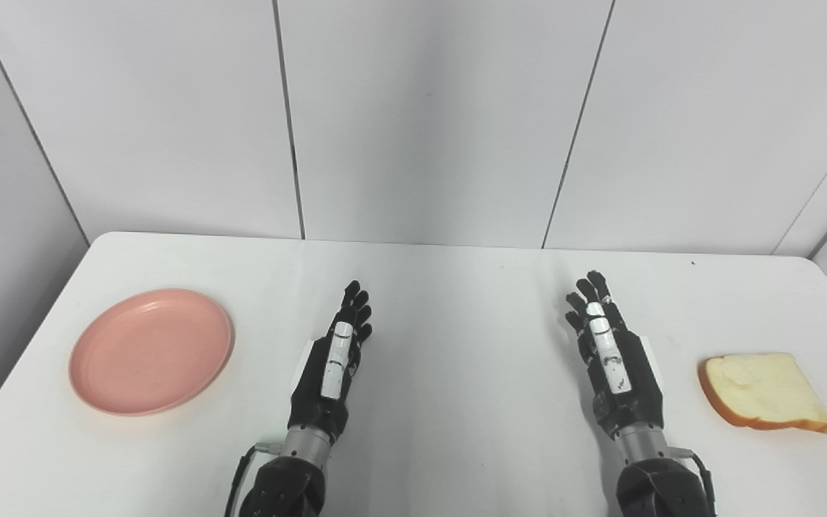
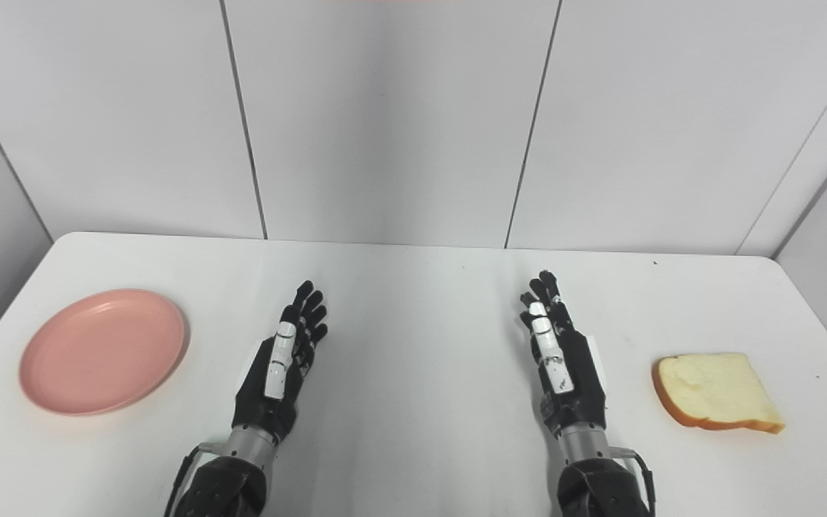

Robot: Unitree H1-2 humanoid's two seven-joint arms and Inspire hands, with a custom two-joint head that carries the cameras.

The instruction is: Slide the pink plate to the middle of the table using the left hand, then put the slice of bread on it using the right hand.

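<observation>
Left eye view, arms (image 1: 291,474) cut off below

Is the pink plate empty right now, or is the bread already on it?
Empty. The pink plate shows only its bare surface; the slice of bread lies on the table at the far right.

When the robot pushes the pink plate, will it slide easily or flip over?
The pink plate will probably slide easily: it sits flat on the smooth white table. It looks shallow and wide with a low rim, so tipping seems unlikely. It may be light plastic, so a hard shove from the left hand could send it too far.
</observation>
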